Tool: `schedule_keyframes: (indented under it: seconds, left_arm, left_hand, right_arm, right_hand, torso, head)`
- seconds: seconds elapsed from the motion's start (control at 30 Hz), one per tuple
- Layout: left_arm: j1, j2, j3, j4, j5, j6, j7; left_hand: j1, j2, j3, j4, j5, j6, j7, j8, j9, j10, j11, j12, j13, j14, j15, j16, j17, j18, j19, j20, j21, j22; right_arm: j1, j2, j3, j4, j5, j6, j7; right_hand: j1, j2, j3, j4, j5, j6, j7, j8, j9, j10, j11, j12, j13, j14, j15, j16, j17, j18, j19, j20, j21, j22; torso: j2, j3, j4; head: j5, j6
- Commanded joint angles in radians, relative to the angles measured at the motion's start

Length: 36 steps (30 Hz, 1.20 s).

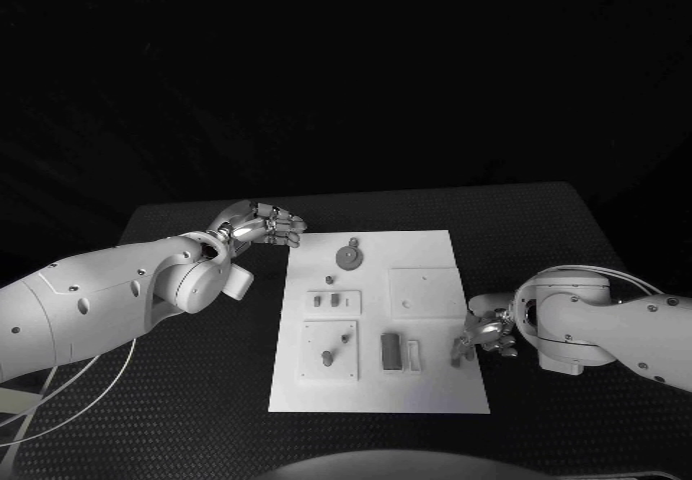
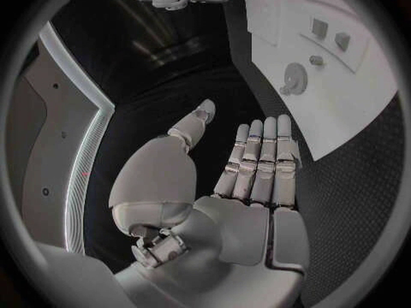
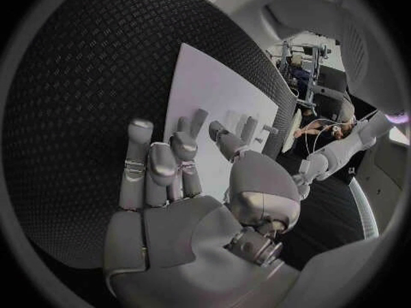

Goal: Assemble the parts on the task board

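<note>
Parts (image 1: 348,257) lie on task board (image 1: 433,390); both hands hold nothing.

I am seeing the tabletop (image 1: 188,425) lying black under everything, its surface showing a fine woven, diamond-like texture. Its far edge is running straight across the head view, and both far corners are looking rounded. In the right wrist view the same textured tabletop (image 3: 77,103) is curving round as a dark dome. In the left wrist view a strip of it (image 2: 342,205) is showing with the same dotted weave. Beyond the tabletop's far edge I am seeing darkness, and I cannot make anything out there.
</note>
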Motion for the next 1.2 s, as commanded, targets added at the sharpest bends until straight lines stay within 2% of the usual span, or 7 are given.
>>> schedule_keyframes:
  seconds: [0.03,0.4,0.53,0.6,0.8,0.97,1.2]
  left_arm:
    - [0.001,0.000,0.001,0.003,0.004,0.014,0.012]
    - [0.001,-0.001,0.001,0.002,0.004,0.017,0.012]
    - [0.001,-0.002,0.001,0.002,0.004,0.016,0.012]
    - [0.001,-0.002,0.001,0.002,0.004,0.016,0.012]
    - [0.001,-0.003,0.001,0.003,0.004,0.017,0.011]
    - [0.001,-0.003,0.001,0.003,0.004,0.017,0.011]
    - [0.001,-0.004,0.001,0.005,0.004,0.017,0.011]
  left_hand:
    - [-0.009,0.002,0.000,0.006,-0.002,0.003,0.003,0.005,0.001,0.007,-0.002,0.005,-0.001,-0.003,0.004,0.004,-0.001,0.015,0.000,0.009,0.006,-0.001]
    - [-0.010,0.002,-0.001,0.007,-0.002,0.003,0.002,0.005,0.001,0.008,-0.001,0.005,-0.001,-0.003,0.004,0.005,-0.002,0.015,0.000,0.010,0.006,-0.001]
    - [-0.011,0.003,-0.001,0.007,-0.002,0.003,0.002,0.005,0.001,0.009,-0.001,0.006,-0.002,-0.003,0.004,0.005,-0.002,0.015,0.000,0.010,0.006,-0.001]
    - [-0.011,0.003,-0.001,0.007,-0.002,0.003,0.002,0.005,0.001,0.009,-0.001,0.006,-0.002,-0.003,0.004,0.005,-0.002,0.015,0.000,0.010,0.006,-0.001]
    - [-0.011,0.003,-0.001,0.007,-0.001,0.003,0.002,0.005,0.001,0.009,-0.001,0.006,-0.002,-0.003,0.004,0.005,-0.002,0.016,0.000,0.010,0.006,-0.001]
    - [-0.010,0.004,0.000,0.007,-0.001,0.003,0.002,0.005,0.001,0.010,-0.001,0.006,-0.002,-0.002,0.004,0.005,-0.002,0.016,0.000,0.009,0.006,-0.002]
    - [-0.010,0.004,0.000,0.007,-0.001,0.003,0.002,0.006,0.001,0.010,-0.001,0.006,-0.002,-0.002,0.004,0.006,-0.002,0.016,0.000,0.009,0.006,-0.002]
  right_arm:
    - [-0.007,0.010,0.000,-0.003,-0.066,0.007,-0.005]
    - [-0.033,0.061,-0.004,-0.034,-0.147,-0.029,-0.007]
    - [-0.046,0.076,-0.005,-0.038,-0.214,-0.031,-0.006]
    - [-0.049,0.083,-0.006,-0.038,-0.239,-0.034,-0.006]
    - [-0.052,0.088,-0.008,-0.035,-0.271,-0.027,-0.003]
    - [-0.053,0.090,-0.009,-0.031,-0.272,-0.008,-0.001]
    - [-0.053,0.088,-0.009,-0.031,-0.271,-0.012,-0.002]
  right_hand:
    - [-0.009,-0.001,-0.001,0.009,0.003,0.013,0.007,0.002,0.000,-0.001,-0.005,-0.005,-0.001,0.002,-0.005,-0.006,-0.001,0.021,-0.001,0.006,-0.007,0.015]
    - [-0.044,-0.041,0.018,0.082,0.004,0.014,0.006,0.000,-0.003,-0.002,-0.006,-0.005,-0.005,0.002,-0.006,-0.007,-0.002,0.021,0.000,0.003,-0.012,0.016]
    - [-0.036,-0.050,0.027,0.091,0.003,0.013,0.006,-0.001,-0.003,-0.003,-0.007,-0.005,-0.006,0.002,-0.006,-0.007,-0.002,0.021,0.000,0.001,-0.012,0.017]
    - [-0.016,-0.042,0.029,0.075,0.001,0.011,0.008,-0.002,-0.003,-0.003,-0.006,-0.004,-0.005,0.002,-0.006,-0.007,-0.002,0.021,0.000,0.000,-0.010,0.019]
    - [0.104,0.012,0.038,-0.053,0.002,-0.025,0.020,-0.020,-0.009,-0.007,0.006,-0.001,-0.005,0.001,0.006,-0.008,-0.003,0.021,-0.004,0.000,-0.006,0.021]
    - [0.250,0.024,0.025,-0.065,0.001,-0.039,0.028,-0.028,-0.015,-0.012,0.013,-0.001,-0.008,-0.002,0.013,-0.011,-0.005,0.021,-0.016,0.005,-0.003,0.021]
    - [0.314,0.036,0.009,-0.065,0.002,-0.040,0.028,-0.028,-0.018,-0.015,0.015,0.000,-0.010,-0.004,0.014,-0.013,-0.005,0.021,-0.024,0.011,-0.002,0.021]
  torso:
    - [0.000,-0.0002,-0.0004]
    - [0.000,0.0007,0.0005]
    - [0.000,0.0004,0.0005]
    - [0.000,0.0004,0.0001]
    - [0.000,0.0001,0.0001]
    - [0.000,-0.0004,-0.0005]
    - [0.000,-0.0002,-0.0001]
  head:
    - [0.001,-0.001]
    - [0.002,-0.005]
    - [0.003,-0.007]
    - [0.004,-0.009]
    - [0.005,-0.010]
    - [0.005,-0.013]
    - [0.005,-0.016]
